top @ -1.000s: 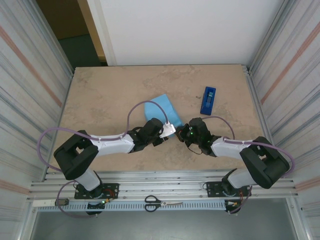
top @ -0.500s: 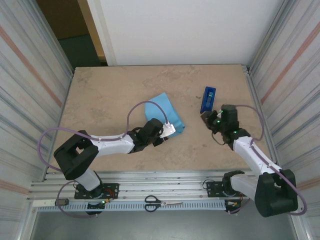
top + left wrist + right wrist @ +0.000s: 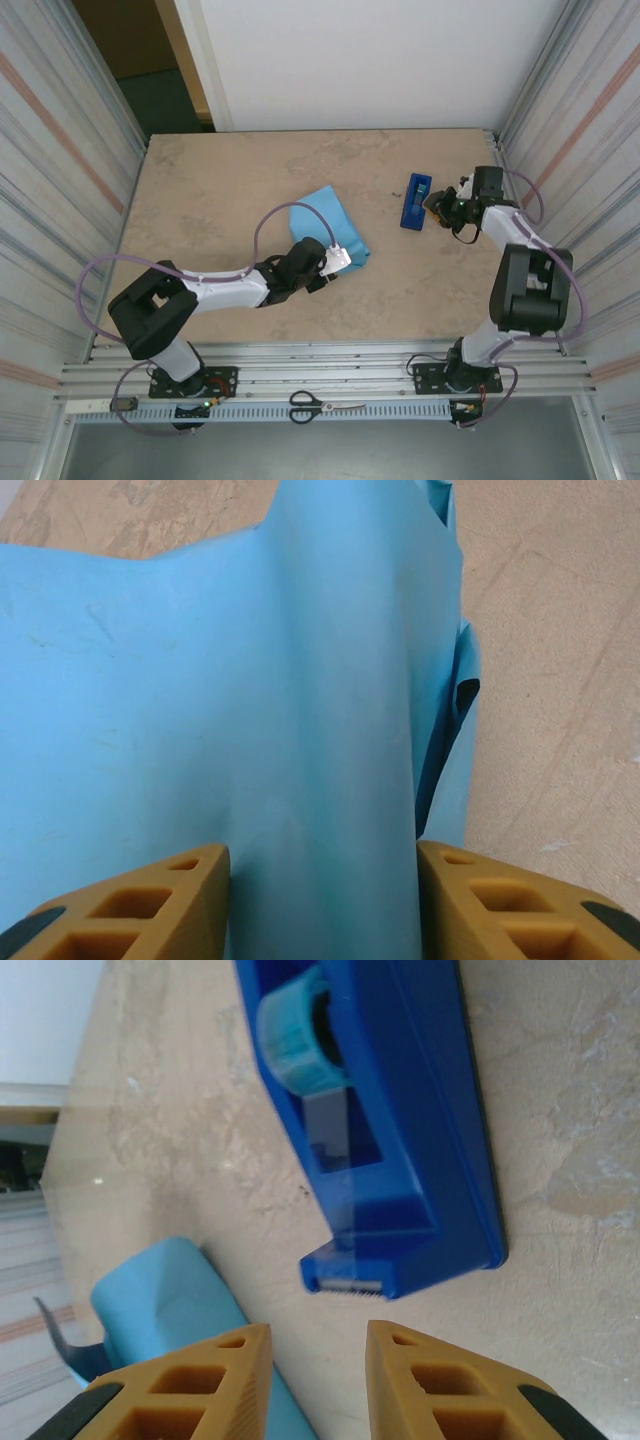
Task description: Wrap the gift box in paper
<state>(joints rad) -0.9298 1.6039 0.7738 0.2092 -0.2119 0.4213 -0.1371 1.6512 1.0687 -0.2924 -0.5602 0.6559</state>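
- the left claw (image 3: 338,258) is clenched on the paper (image 3: 250,680): in the left wrist view its two ochre fingers (image 3: 150,900) press against either side of a raised ridge of the sheet.
- the paper lies straight ahead of this claw and between its jaws, sky-blue face up, bunched into a bulky, folded heap on the table (image 3: 220,190).
- just ahead of the right-hand finger a fold gapes a little and shows a sliver of the dark navy face.
- a pair of scissors (image 3: 325,405) lies on the metal rail by the arm bases, well behind both claws.
- the tape dispenser (image 3: 420,1130), dark blue with a teal roll, lies flat on the table just ahead of the right claw's fingertips, its serrated cutter end nearest them, apart from them.
- the right claw (image 3: 318,1360) is released: its ochre fingers stand a narrow gap apart with only bare table between them.
- in the right wrist view the paper heap sits off to the left of this claw, well apart from the dispenser.
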